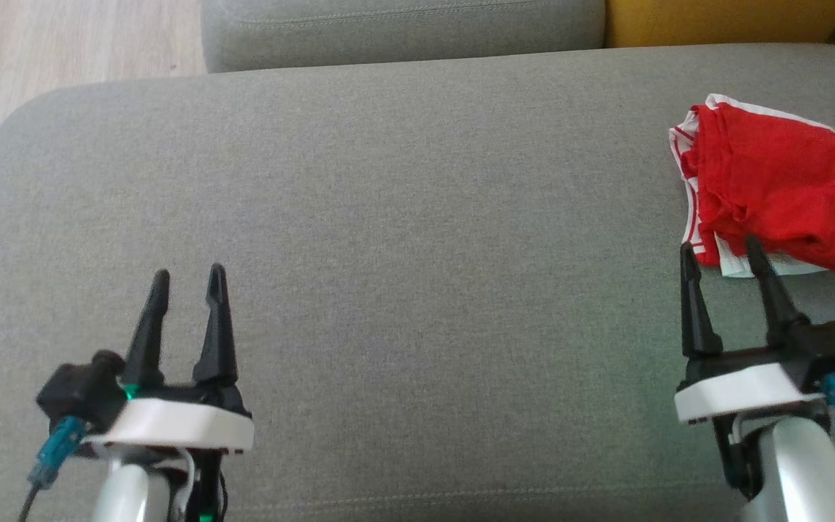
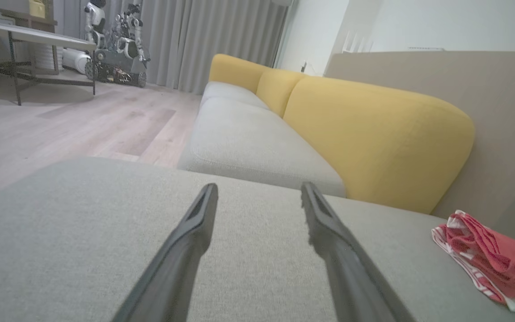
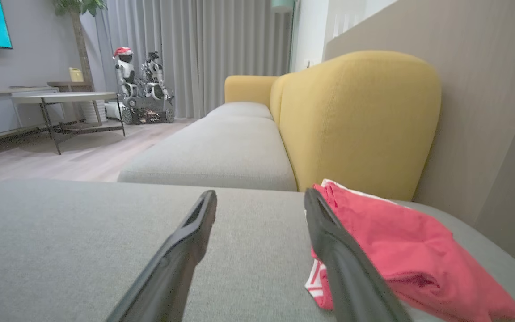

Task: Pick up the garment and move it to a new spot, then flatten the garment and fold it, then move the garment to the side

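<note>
- Garment (image 1: 780, 192): red w/ white striped trim, folded in a compact, uneven bundle. Lies on grey seat (image 1: 417, 217) at far R of head view, close to yellow backrest (image 3: 356, 120).
- R gripper (image 1: 719, 248): just in front of garment's near edge. Fingers spread wide, nothing btwn them, gripping nothing.
- Its outer finger (image 3: 342, 268) overlaps the cloth's edge in head & R wrist views; can't tell if it touches or hangs just above. Inner finger is over bare seat, apart from the cloth.
- L gripper (image 1: 189, 273): well apart from garment, at lower L of head view over bare seat. Fingers spread, empty.
- L wrist view: garment sits low at R edge, well off to the side of both L fingers.
- Seat is a wide grey cushion; a second grey cushion (image 1: 403, 29) lies beyond it, w/ a gap btwn.
- Floor (image 1: 62, 51): pale wood, upper L of head view.
- Far bkgd in wrist views: table (image 3: 61, 96), small robots (image 3: 143, 85) by grey curtain (image 3: 204, 49).
</note>
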Motion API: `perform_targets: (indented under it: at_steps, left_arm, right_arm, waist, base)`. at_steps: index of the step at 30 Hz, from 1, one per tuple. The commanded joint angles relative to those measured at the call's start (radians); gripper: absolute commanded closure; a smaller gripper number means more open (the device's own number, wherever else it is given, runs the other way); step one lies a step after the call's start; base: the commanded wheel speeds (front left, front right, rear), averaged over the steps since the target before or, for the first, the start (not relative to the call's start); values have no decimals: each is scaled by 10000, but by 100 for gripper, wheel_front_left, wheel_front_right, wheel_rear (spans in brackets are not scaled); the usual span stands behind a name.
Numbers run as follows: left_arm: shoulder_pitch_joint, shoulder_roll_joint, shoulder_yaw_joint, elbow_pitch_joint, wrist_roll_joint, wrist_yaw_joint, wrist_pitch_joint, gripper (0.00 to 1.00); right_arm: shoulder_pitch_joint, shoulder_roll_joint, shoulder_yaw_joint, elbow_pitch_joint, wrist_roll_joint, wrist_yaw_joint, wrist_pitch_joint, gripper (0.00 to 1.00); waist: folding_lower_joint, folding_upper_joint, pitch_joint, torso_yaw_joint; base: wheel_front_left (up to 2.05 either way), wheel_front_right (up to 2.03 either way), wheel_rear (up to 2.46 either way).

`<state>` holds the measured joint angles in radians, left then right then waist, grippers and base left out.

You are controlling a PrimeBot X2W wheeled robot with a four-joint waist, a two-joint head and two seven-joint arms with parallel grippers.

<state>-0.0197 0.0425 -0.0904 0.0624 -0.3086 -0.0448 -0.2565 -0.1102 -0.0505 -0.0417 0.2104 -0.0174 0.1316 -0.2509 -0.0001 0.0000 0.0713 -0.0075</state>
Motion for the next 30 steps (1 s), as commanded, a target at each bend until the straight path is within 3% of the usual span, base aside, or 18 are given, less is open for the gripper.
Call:
perform_targets:
  at_steps: [1,4,30]
  left_arm:
    - [1,-6,2,52,-28,-1,-2,100]
    - [147,-25,-18,576,-143,-6,31,100]
    - [-67,96,268,853,-2858,-178,671,100]
  right_arm:
    - [1,4,6,36,2,0,2,100]
    - [121,23,-10,556,133,0,65,100]
    - [121,19,-140,494,3402,-2,780,100]
  waist:
    - [1,0,-1,2]
    - [1,0,-8,3]
    - [1,0,-144,18]
  base:
    - [0,0,0]
    - [0,0,0]
    - [0,0,0]
